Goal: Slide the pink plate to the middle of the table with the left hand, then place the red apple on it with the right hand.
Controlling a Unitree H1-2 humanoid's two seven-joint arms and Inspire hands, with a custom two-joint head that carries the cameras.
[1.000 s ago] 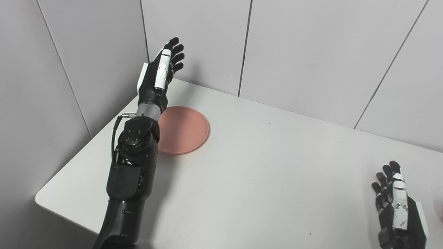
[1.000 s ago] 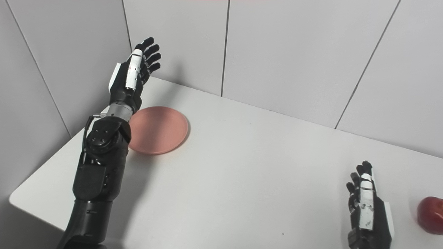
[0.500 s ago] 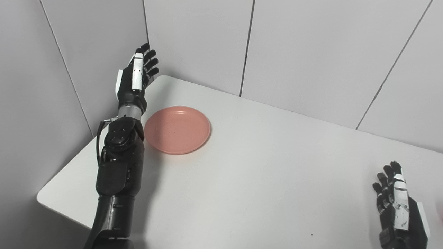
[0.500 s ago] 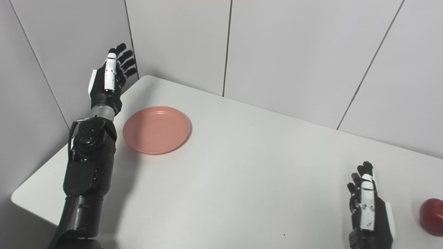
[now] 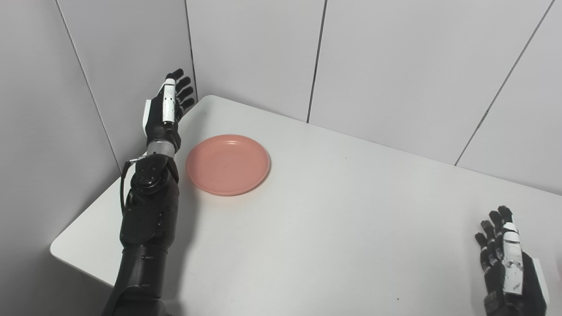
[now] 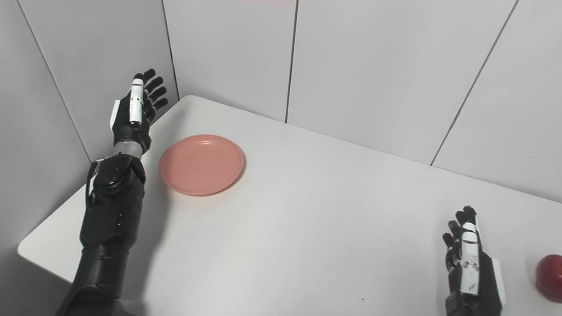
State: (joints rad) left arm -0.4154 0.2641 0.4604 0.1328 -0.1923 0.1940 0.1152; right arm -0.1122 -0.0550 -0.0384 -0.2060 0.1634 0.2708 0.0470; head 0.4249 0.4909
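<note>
both hands empty with fingers apart: left hand (image 5: 164,112) beside pink plate (image 5: 227,164), right hand (image 6: 472,272) near red apple (image 6: 550,272).

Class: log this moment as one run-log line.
left hand: open, beside pink plate | right hand: open, idle | red apple: untouched

Both head cameras look down at the table (image 5: 333,228) from its near edge, facing the far wall panels. Side by side; right eye view extends further right of the table. Shared: nearly the whole tabletop.
</note>
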